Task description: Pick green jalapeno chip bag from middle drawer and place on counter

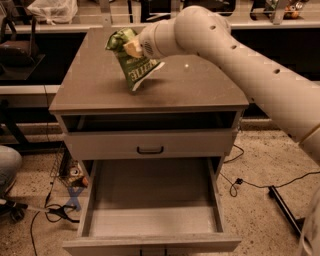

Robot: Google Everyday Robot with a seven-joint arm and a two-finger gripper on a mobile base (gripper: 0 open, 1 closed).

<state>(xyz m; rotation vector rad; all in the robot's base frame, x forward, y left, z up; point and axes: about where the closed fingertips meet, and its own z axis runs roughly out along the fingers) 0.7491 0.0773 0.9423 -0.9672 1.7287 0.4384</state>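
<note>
The green jalapeno chip bag (134, 61) with white lettering hangs tilted over the counter (100, 85), its lower corner at or just above the slab. My gripper (129, 46) is opening at the bag's top edge, over the counter's middle-left part. The white arm reaches in from the right. The middle drawer (150, 192) is pulled out below, its flat grey floor bare.
A closed drawer front with a black handle (150, 149) sits above the open drawer. A white plastic bag (52, 10) lies on a bench behind. Cables (55, 210) and a black stand (285, 207) lie on the floor beside the cabinet.
</note>
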